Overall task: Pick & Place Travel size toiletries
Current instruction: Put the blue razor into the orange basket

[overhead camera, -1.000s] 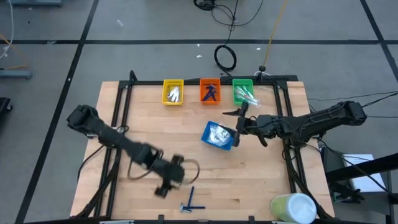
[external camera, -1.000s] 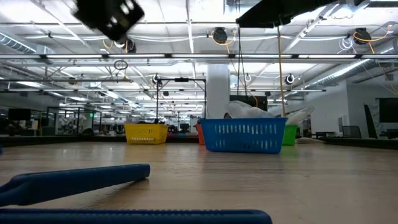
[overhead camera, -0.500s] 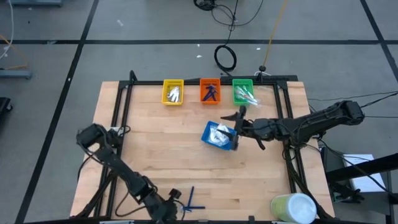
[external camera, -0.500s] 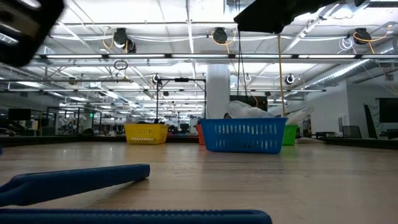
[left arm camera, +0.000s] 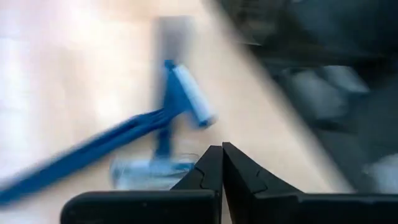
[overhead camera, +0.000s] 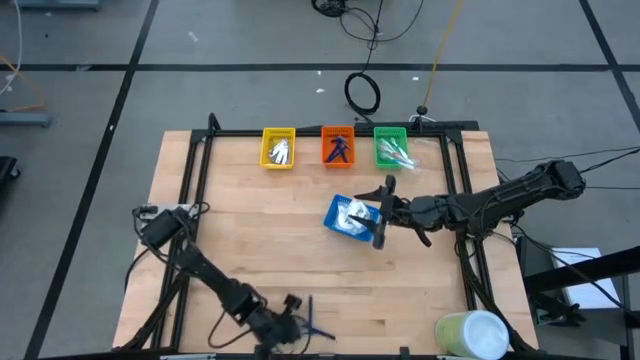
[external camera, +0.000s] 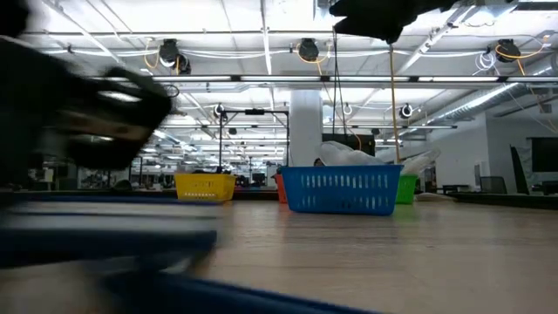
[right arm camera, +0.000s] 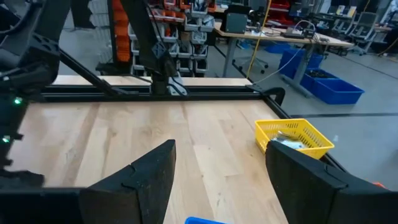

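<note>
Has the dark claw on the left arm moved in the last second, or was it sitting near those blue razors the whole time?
Yes. The left gripper swung along the wooden table toward its near edge, ending right beside the dark blue plastic razors, fingers shut.

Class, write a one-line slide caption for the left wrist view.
Left hand, fingers shut and empty, just short of two blue razors lying on the wooden table.
</note>
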Robot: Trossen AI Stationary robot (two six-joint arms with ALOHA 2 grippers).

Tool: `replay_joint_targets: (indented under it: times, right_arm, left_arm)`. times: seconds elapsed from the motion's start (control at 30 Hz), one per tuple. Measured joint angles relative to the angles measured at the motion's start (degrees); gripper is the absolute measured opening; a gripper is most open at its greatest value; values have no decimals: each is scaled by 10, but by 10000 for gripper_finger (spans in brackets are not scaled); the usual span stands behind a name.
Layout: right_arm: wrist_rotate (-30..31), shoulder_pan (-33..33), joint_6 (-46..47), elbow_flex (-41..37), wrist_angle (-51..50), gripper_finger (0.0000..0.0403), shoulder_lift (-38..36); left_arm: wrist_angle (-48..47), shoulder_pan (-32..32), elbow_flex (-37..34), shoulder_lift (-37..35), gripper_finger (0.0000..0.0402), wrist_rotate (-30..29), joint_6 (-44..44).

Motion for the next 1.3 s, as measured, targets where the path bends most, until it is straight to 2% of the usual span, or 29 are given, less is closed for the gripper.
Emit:
replay_joint_targets:
  times: [0.17,0.27,0.3,0.37,0.43,0.5,0.6,0.7,0.8,0.9,0.97,1.1,1.3]
  right_arm:
    - [1,1,-6,0,-5,238,0]
    - [1,2,-10,0,-20,238,0]
    - [1,4,-12,0,-25,238,0]
    - [1,9,-21,0,-39,238,0]
    - [1,23,-26,0,-64,238,0]
    - [2,51,-20,0,-100,238,0]
    - [28,108,46,1,-142,238,19]
    - [50,176,125,1,-166,238,56]
    - [61,229,193,8,-191,238,114]
    - [60,257,258,24,-275,238,171]
    - [59,263,291,35,-315,238,204]
    - [1,255,309,35,-346,240,245]
    - [-119,216,307,36,-295,255,287]
  left_arm:
    - [-12,67,-1,2,2,-134,49]
    - [-11,123,-2,2,6,-239,45]
    - [-11,142,-2,-3,9,-257,42]
    - [-26,176,-2,-20,11,-253,49]
    - [-49,196,-2,-49,7,-214,67]
    - [-55,199,-2,-82,2,-191,96]
    - [-32,187,-17,-139,7,-188,149]
    - [48,175,-64,-195,11,-182,178]
    - [174,171,-147,-245,5,-150,182]
    - [276,175,-228,-276,2,-137,147]
    - [308,178,-263,-282,8,-136,111]
    - [327,180,-284,-283,26,-135,60]
    - [321,180,-284,-283,49,-135,42]
